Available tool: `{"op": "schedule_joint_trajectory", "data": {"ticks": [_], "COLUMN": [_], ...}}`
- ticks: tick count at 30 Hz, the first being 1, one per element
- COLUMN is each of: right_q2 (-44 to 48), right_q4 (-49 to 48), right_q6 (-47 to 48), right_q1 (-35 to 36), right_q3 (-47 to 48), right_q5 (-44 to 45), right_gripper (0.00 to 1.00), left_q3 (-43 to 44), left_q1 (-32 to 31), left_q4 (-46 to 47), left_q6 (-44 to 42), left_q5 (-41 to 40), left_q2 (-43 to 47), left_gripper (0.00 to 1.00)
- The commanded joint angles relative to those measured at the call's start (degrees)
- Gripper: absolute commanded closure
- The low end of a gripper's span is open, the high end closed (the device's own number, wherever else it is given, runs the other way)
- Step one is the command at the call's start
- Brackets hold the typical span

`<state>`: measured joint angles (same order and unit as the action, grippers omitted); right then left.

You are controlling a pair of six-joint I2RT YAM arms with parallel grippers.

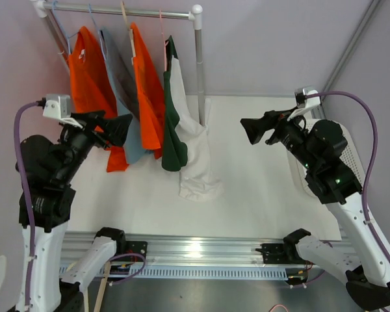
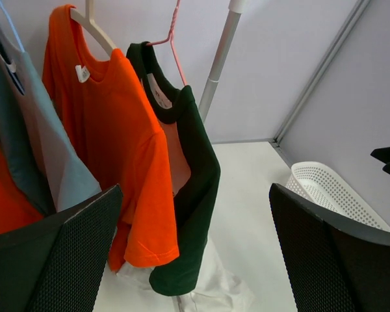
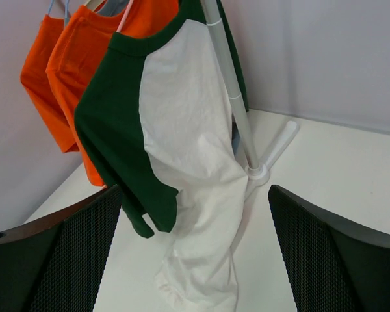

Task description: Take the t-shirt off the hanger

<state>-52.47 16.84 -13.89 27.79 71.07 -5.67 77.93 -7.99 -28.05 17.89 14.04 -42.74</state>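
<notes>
A white t-shirt with dark green sleeves [image 1: 188, 140] hangs on a pink hanger [image 1: 162, 40] at the right end of the rail [image 1: 117, 10], its hem resting on the table. It also shows in the left wrist view [image 2: 195, 188] and the right wrist view [image 3: 188, 143]. Left of it hang an orange shirt [image 1: 146, 91], a grey shirt [image 1: 120, 84] and another orange shirt [image 1: 88, 81]. My left gripper [image 1: 120, 127] is open and empty, held in front of the shirts' lower parts. My right gripper [image 1: 252, 130] is open and empty, right of the green-sleeved shirt and apart from it.
The rack's right post [image 1: 199, 71] stands just behind the green-sleeved shirt, with its foot [image 3: 260, 172] on the table. A white perforated basket [image 2: 331, 195] sits at the table's right side, under the right arm in the top view.
</notes>
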Motion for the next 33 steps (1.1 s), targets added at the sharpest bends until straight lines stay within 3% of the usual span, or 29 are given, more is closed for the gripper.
{"op": "schedule_joint_trajectory", "data": {"ticks": [1, 5, 10, 11, 16, 19, 24, 33], "right_q2": [1.4, 2.3, 0.2, 0.2, 1.7, 2.5, 3.5, 5.3], "right_q4": [1.4, 0.2, 1.4, 1.4, 0.0, -0.1, 1.4, 2.2], "right_q6": [0.1, 0.9, 0.7, 0.6, 0.5, 0.7, 1.5, 2.6], "right_q1": [0.1, 0.1, 0.1, 0.1, 0.1, 0.1, 0.1, 0.1], "right_q3": [0.8, -0.6, -0.5, -0.7, -2.0, -2.2, -1.6, -2.2], "right_q5": [4.4, 4.1, 5.1, 4.9, 5.0, 5.2, 5.6, 8.0], "right_gripper": [0.01, 0.00, 0.00, 0.01, 0.01, 0.01, 0.00, 0.01], "left_q3": [4.8, 11.0, 26.0, 33.6, 51.4, 67.8, 63.1, 55.9], "left_q1": [-4.3, -11.1, -19.3, -20.1, -21.1, -21.0, -21.1, -21.1], "left_q4": [-0.7, -3.0, -8.8, -9.9, -17.4, -19.8, -13.0, -5.1], "left_q6": [-1.9, -3.7, -5.0, -5.2, -5.7, -6.2, -6.9, -8.7], "left_q5": [-4.4, -13.9, -23.8, -25.1, -31.2, -31.1, -33.3, -37.1], "left_q2": [-2.8, -9.4, -24.9, -27.5, -44.8, -55.8, -58.9, -61.7], "left_gripper": [0.00, 0.01, 0.01, 0.01, 0.01, 0.01, 0.09, 0.06]}}
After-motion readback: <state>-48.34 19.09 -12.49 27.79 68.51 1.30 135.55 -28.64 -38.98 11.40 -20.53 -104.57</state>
